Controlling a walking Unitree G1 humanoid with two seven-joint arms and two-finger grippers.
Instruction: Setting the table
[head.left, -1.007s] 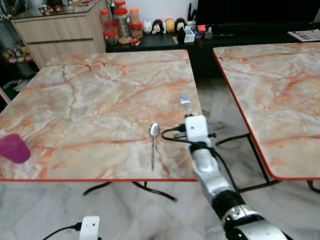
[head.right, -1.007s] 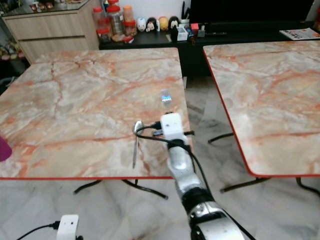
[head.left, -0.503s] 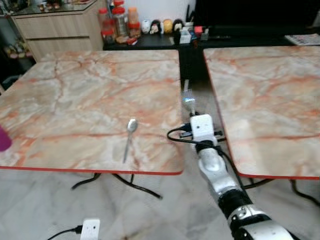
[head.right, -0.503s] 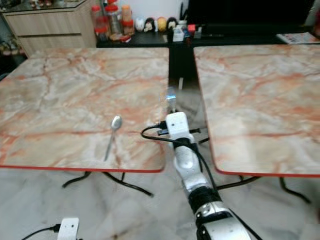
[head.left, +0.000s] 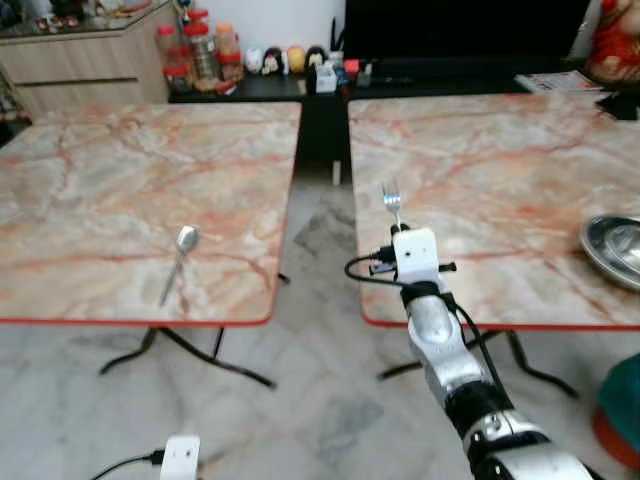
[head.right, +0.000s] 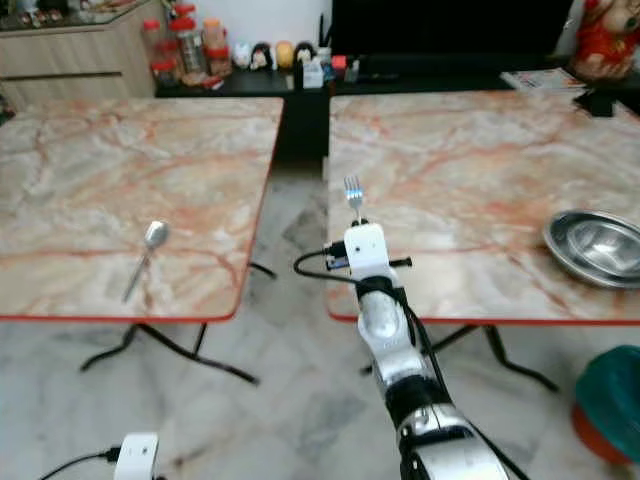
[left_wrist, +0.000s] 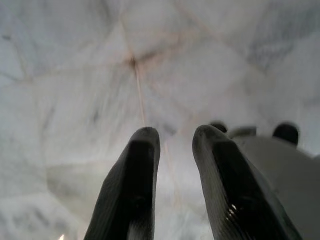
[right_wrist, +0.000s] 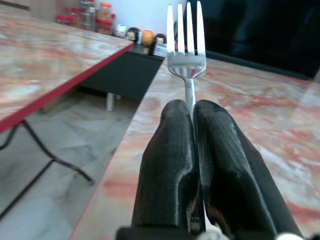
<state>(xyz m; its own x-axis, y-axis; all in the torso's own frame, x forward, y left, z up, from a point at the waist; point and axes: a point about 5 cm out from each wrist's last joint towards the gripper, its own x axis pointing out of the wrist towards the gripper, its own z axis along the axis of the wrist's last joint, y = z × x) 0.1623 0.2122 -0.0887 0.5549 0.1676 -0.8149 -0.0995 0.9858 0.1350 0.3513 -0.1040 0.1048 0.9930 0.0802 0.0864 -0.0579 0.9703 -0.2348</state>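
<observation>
My right gripper (right_wrist: 192, 117) is shut on a silver fork (right_wrist: 186, 37), tines pointing up and forward. In the head views the fork (head.left: 392, 198) stands above the near left corner of the right marble table (head.left: 500, 170). A silver spoon (head.left: 177, 260) lies on the left marble table (head.left: 120, 190) near its front edge. A steel bowl (head.right: 597, 243) rests at the right table's right side. My left gripper (left_wrist: 172, 150) hangs low over the marble floor, its fingers a little apart with nothing between them.
A gap of floor (head.left: 320, 230) separates the two tables. A dark sideboard (head.left: 300, 85) with jars and small figures runs along the far wall. A teal and orange object (head.right: 605, 400) sits on the floor at the right.
The whole view has swung to the right: the left table slid leftward, the right table shifted toward the centre and the steel bowl came into view. The fork stays in my right gripper, now over the right table's corner.
</observation>
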